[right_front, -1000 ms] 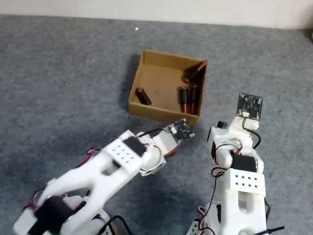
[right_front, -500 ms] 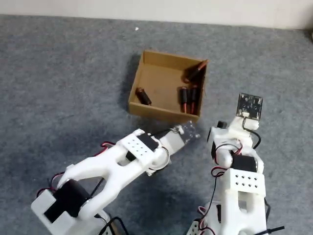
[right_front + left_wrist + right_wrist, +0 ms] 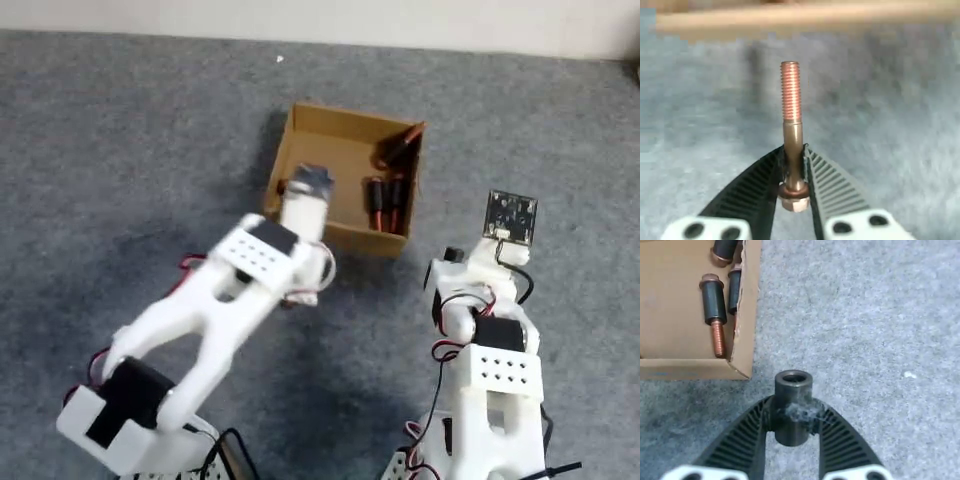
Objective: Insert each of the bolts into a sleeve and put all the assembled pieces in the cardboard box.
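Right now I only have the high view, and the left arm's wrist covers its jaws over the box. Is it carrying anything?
Observer: Yes. In the left wrist view the left jaws are shut on a copper bolt, gripped just above its head, with the threads pointing away from the wrist.
Operator: Is there a sleeve on it?
Observer: No. The shank and threads are bare from the jaws to the tip.
Operator: And the right arm?
Observer: In the right wrist view the right jaws are shut on a dark sleeve. Its open end faces the camera and has no bolt in it. It is held just outside a corner of the cardboard box.
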